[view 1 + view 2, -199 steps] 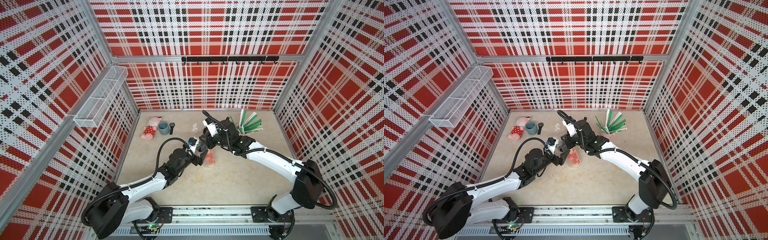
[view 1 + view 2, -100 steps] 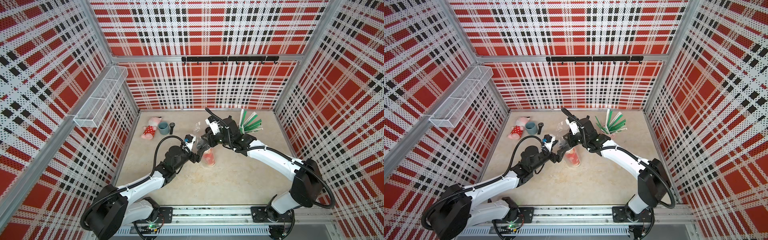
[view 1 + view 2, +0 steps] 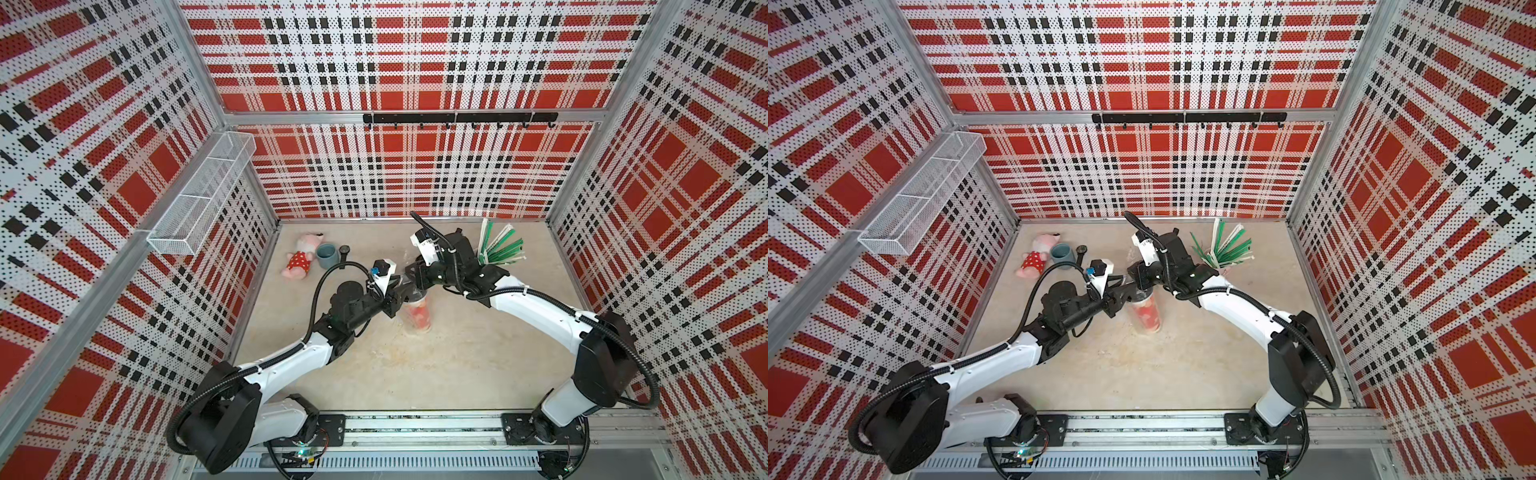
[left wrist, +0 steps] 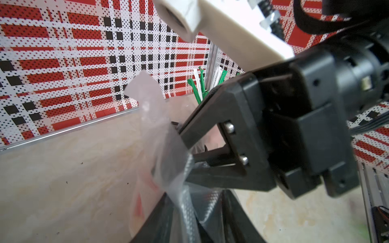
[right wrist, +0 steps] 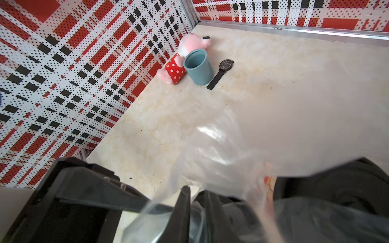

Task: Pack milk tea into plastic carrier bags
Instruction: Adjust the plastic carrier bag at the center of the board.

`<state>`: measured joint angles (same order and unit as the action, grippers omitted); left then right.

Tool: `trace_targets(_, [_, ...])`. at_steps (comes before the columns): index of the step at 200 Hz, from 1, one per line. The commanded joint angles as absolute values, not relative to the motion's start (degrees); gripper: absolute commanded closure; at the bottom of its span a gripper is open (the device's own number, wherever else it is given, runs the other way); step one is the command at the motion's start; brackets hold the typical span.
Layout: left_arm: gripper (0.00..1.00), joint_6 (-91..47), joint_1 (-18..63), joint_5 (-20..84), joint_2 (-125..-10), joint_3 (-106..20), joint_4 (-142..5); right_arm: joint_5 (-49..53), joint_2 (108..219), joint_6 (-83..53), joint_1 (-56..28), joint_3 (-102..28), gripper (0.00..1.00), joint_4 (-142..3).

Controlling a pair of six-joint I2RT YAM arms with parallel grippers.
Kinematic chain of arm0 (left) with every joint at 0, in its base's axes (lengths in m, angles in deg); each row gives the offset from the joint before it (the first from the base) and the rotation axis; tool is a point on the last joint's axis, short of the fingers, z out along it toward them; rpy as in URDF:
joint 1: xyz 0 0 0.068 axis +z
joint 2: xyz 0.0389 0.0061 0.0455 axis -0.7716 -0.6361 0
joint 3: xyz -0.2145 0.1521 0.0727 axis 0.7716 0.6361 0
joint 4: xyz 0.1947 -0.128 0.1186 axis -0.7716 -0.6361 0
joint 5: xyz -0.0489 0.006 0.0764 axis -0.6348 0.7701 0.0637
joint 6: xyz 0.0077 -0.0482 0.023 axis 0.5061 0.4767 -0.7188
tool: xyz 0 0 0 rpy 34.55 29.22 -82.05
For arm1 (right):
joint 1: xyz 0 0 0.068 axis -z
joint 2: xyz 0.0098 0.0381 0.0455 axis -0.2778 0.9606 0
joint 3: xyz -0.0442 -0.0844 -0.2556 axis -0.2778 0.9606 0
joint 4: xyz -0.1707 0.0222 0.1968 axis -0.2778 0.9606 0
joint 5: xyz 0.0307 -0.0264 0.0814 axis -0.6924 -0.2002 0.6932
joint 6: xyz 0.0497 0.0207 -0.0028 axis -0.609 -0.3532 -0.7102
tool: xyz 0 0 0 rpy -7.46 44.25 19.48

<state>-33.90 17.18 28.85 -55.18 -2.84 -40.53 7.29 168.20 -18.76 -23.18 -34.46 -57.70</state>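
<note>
Midway on table (image 3: 478, 365), milk tea (image 3: 417, 316) standing inside plastic carrier bag (image 5: 216, 147), right claw (image 5: 196, 198) pinching its film, left claw (image 4: 194, 192) straddling film, grip unclear

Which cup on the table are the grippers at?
The tall red cup mid-table, with the clear bag around it and the left gripper and right gripper at its top. The blue mug stands apart, beside the plush toy.
</note>
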Motion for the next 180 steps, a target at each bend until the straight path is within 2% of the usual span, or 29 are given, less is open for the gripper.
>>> trace_targets(1, [0.69,-34.3,18.5,25.8,-55.8,-5.3,-39.0,8.2,169.1,-19.6,-22.6,-36.2,0.83,-59.0])
trace_targets(31, [0.84,-34.3,20.1,23.0,-56.0,-6.6,-39.6,7.8,169.2,-19.8,-22.2,-37.1,0.83,-59.1])
trace_targets(54, [1.0,-34.3,20.6,22.7,-56.3,-6.7,-40.5,7.7,169.1,-19.9,-21.6,-38.4,0.82,-58.3])
trace_targets(99, [1.0,-32.3,22.8,24.0,-55.3,-3.9,-40.6,7.0,166.8,-17.7,-20.9,-39.8,0.76,-55.2])
trace_targets(130, [1.0,-31.9,23.4,24.8,-54.7,-3.6,-40.6,5.9,158.7,-9.6,-20.5,-33.2,0.57,-55.0])
trace_targets(159, [1.0,-31.4,24.6,25.6,-54.8,-3.0,-40.5,-2.0,144.9,-1.0,-19.8,-17.8,0.25,-64.7])
trace_targets(180, [1.0,-30.7,25.6,25.8,-54.6,-2.9,-40.1,-3.0,138.0,8.2,-18.6,-8.9,0.21,-70.5])
